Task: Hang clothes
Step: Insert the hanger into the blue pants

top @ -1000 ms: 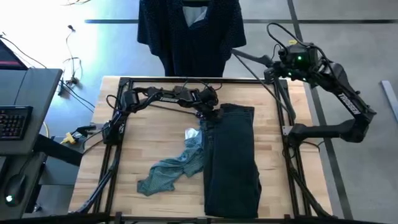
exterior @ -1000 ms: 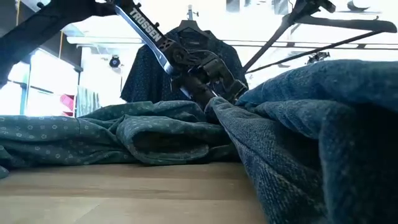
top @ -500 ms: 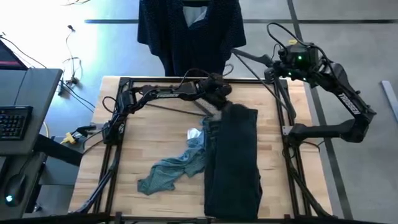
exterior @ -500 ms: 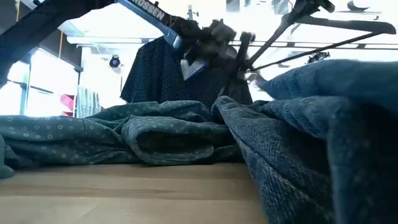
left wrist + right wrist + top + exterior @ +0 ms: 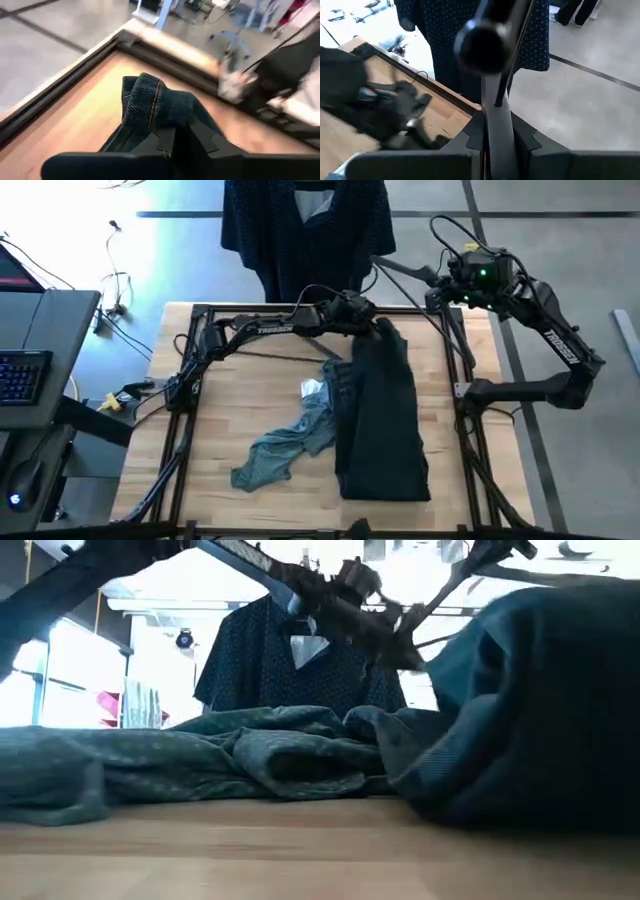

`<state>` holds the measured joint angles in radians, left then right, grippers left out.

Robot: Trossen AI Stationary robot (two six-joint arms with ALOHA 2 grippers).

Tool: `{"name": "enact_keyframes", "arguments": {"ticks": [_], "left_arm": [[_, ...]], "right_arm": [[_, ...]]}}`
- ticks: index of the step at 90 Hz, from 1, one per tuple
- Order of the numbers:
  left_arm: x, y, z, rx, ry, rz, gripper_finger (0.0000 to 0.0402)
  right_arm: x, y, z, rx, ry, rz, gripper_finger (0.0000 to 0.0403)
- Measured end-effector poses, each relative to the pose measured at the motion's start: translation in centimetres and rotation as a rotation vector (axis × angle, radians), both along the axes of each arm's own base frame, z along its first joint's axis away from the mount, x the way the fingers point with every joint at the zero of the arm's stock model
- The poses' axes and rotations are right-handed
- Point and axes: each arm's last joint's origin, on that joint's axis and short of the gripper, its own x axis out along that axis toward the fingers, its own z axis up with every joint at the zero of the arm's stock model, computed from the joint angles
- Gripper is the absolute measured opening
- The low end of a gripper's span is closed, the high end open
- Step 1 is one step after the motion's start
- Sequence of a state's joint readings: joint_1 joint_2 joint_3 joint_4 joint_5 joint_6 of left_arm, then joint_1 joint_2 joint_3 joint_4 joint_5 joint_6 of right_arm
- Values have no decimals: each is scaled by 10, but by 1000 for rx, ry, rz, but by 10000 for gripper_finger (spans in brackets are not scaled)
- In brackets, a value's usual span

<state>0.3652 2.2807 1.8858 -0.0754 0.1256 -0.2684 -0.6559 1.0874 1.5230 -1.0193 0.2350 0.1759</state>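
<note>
Denim fills the middle of the left wrist view, where the left gripper [image 5: 172, 142] is clamped on a folded edge of the black trousers [image 5: 380, 415] above the table [image 5: 230, 395]; the high view places that grip at the table's far edge, with the teal shirt [image 5: 285, 445] crumpled beside the trousers and the navy shirt [image 5: 305, 230] hanging beyond. The right wrist view shows the right gripper [image 5: 495, 132] closed around a thin dark hanger [image 5: 492, 60] off the table's far right corner. The low view blurs the left arm, and the trousers hide the right side.
</note>
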Motion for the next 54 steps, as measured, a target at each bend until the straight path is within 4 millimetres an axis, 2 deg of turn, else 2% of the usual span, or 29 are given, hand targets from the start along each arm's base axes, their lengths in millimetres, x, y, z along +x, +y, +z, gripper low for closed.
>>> {"name": "enact_keyframes", "arguments": {"ticks": [18, 31, 41, 54], "left_arm": [[-11, 14, -29, -6, 208, 151, 0], [-21, 22, -36, 11, 322, 250, 5], [-25, 27, -37, -46, 314, 217, 32], [-32, 29, -29, -209, 371, 221, 91]], "right_arm": [[0, 0, 0, 5, -6, -2, 25], [0, 0, 1, 0, -12, -2, 25], [1, -1, 2, -8, -22, -1, 25], [1, -1, 2, -15, -27, 3, 25]]}}
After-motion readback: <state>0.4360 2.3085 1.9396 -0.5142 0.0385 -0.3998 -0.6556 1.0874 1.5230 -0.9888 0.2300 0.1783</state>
